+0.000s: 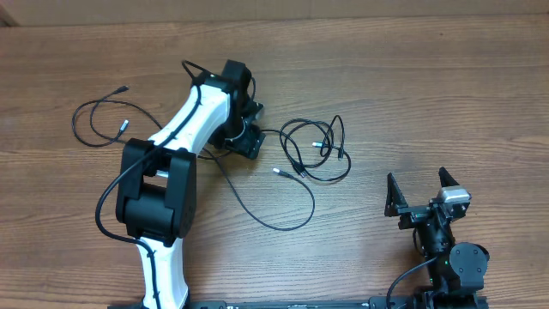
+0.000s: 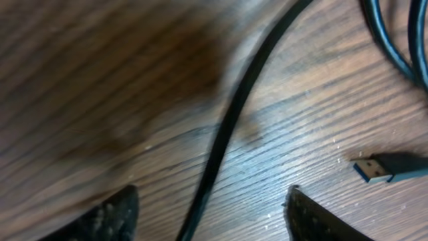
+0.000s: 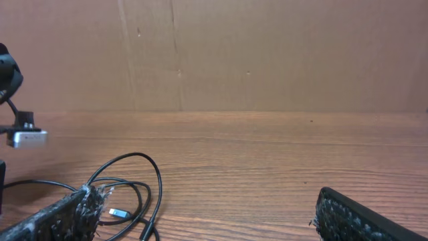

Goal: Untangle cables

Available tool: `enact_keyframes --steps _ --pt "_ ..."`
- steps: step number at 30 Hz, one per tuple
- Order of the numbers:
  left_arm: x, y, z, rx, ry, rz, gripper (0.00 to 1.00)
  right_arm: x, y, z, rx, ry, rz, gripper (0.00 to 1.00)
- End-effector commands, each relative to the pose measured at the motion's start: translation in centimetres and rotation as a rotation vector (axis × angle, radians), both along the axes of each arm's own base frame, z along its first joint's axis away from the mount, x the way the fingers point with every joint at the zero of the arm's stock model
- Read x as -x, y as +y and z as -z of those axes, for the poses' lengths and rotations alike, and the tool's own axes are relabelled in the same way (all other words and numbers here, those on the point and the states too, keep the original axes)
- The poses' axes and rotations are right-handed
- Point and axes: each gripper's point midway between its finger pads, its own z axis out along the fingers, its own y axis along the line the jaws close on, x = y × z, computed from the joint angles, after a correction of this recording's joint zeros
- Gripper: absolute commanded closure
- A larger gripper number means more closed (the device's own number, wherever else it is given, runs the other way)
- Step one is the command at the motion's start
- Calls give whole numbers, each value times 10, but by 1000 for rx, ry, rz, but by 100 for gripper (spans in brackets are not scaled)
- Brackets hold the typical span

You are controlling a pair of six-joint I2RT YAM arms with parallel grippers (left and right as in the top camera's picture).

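Surface: brown wood-grain table [image 1: 412, 77], bearing all cords and both arms.
Left arm: white-and-black jointed arm [image 1: 184, 129] reaches out to mid-table, its wrist low over the wood.
Right arm: black arm parked near the table's front edge, well apart from every cord.
Cables, centre: thin black flexible cords looped together in a loose coil [image 1: 316, 148], to the right of the left wrist; still overlapping, so not yet separated.
Cables, far left: one thin black cord lying as an open curl [image 1: 99, 120], apart from the rest; it looks already freed.
Cables, long strand: single black cord [image 1: 266, 215] sweeps from under the left wrist in a wide arc toward the coil.
Step in hand: judged mid-task; one cord out, the coil remaining.
Left gripper [image 2: 210, 214]: jaws spread, straddling the short black cord that runs into the coil without pinching it; nothing held. The wrist view is blurred.
Right gripper [image 1: 422, 190]: jaws spread wide, empty, touching nothing.
Plug: small blue-tipped USB plug end [image 2: 374, 169] lies flat on the wood, near the left gripper's right finger, untouched.
Next move: likely close on the strand between the fingers, then draw it away from the coil; calls for a low, centred pinch, since the cord is thin and can slip sideways.
Risk: pulling may drag the whole coil rather than free one cord.
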Motion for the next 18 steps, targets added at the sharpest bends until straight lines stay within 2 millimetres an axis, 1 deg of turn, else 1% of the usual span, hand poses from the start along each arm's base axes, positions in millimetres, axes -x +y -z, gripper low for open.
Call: enact_keyframes --steps 1,3,4,5,6,7,9,11,12,13,15,18 --pt "4 1 8 -3 6 42 47 0 -2 2 5 -2 11 0" --pt "-1 5 9 -26 -18 38 58 0 -2 2 5 -2 11 0" --pt "-4 7 9 -42 -29 27 70 0 -2 2 5 -2 11 0" --pt "-6 9 9 -55 -38 11 79 0 -2 2 5 -2 11 0" --pt "-8 11 7 -67 -45 -10 92 0 -2 2 5 -2 11 0" --pt "-11 12 5 -76 -51 -27 96 0 -2 2 5 -2 11 0" --pt "-16 14 -6 -89 -61 -63 96 0 -2 2 5 -2 11 0" --pt "-23 11 -25 -83 -72 -101 96 0 -2 2 5 -2 11 0" --pt "-29 9 -41 -76 -83 -128 96 0 -2 2 5 -2 11 0" --pt "-38 3 -74 -45 -102 -180 96 0 -2 2 5 -2 11 0" --pt "-43 -10 -114 33 -119 -207 96 0 -2 2 5 -2 11 0" --pt "-47 -38 -180 215 -167 -207 96 0 -2 2 5 -2 11 0"
